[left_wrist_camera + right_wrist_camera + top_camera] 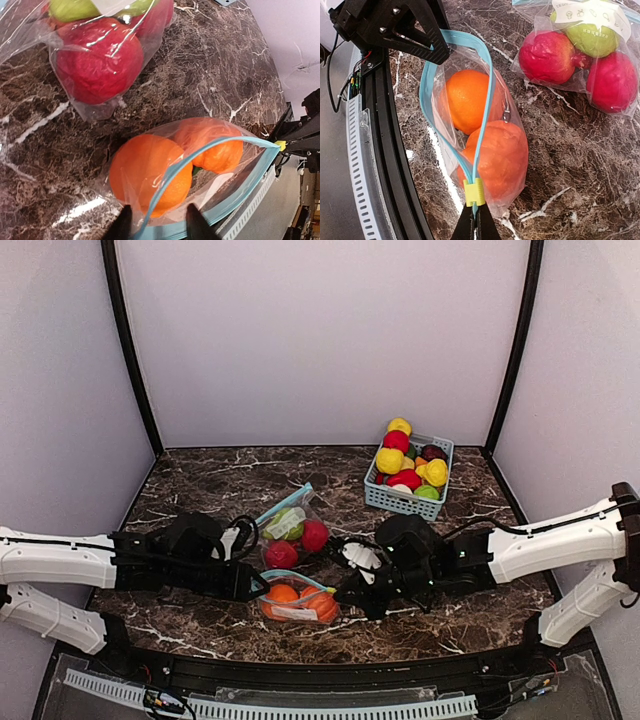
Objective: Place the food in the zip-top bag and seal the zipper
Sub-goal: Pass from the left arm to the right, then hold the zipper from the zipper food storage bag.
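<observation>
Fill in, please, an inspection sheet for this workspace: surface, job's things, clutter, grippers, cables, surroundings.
Surface: dark marbled tabletop.
Job's things: near bag holds two orange fruits, zipper unsealed, yellow slider at one end; far bag holds red and green fruits; more toy fruits in light-blue basket.
Clutter: nothing seen.
Grippers: left gripper slightly open astride near bag's rim; right gripper shut on the zipper beside the slider.
Cables: black loops at both wrists.
Surroundings: plain pale walls, black corner posts.
</observation>
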Action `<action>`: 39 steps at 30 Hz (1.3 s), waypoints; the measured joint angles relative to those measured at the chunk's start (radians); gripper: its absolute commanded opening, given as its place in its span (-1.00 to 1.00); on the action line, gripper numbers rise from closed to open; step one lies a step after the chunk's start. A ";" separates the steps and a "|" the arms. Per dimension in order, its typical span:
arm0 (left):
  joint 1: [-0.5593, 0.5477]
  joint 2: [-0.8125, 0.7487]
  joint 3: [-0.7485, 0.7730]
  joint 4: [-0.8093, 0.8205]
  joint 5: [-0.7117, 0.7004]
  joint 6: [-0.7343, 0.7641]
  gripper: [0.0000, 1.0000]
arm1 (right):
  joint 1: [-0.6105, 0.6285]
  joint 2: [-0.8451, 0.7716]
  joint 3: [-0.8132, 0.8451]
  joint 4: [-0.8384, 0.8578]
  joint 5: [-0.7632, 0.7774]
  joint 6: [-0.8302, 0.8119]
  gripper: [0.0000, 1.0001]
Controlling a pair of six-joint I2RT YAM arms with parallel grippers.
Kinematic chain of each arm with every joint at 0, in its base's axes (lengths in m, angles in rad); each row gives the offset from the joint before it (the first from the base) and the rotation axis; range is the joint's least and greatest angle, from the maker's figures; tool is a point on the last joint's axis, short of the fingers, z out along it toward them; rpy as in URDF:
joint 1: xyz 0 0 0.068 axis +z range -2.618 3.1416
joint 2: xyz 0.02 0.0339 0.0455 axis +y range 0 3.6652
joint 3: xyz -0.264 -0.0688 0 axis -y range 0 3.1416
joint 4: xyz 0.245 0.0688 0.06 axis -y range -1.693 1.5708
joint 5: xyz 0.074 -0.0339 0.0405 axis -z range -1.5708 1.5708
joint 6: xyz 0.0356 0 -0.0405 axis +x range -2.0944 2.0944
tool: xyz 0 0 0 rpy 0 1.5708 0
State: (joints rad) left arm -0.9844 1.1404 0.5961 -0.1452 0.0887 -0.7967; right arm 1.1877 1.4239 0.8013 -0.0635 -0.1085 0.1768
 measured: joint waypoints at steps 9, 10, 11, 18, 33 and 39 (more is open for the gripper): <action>0.000 -0.095 0.183 -0.250 -0.076 0.280 0.74 | 0.000 -0.003 0.000 0.005 -0.071 -0.001 -1.00; 0.000 -0.094 0.216 -0.256 -0.076 0.327 0.74 | 0.000 -0.002 0.000 0.005 -0.080 -0.002 -1.00; 0.000 -0.092 0.240 -0.258 -0.073 0.366 0.74 | 0.000 -0.003 0.000 0.006 -0.087 -0.003 -1.00; 0.002 0.006 0.286 -0.113 0.140 0.631 0.76 | 0.000 -0.003 -0.018 0.050 -0.132 -0.003 -1.00; 0.002 0.300 0.256 0.237 0.511 0.743 0.10 | -0.037 -0.018 -0.058 0.126 -0.201 0.029 -1.00; 0.002 0.333 0.241 0.304 0.554 0.732 -0.06 | -0.052 -0.035 -0.074 0.141 -0.224 0.043 -1.00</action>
State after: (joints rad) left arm -0.9825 1.4734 0.8371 0.1593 0.6430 -0.0643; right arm 1.1358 1.3891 0.7269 0.0776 -0.3325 0.2195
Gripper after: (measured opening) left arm 0.500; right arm 0.006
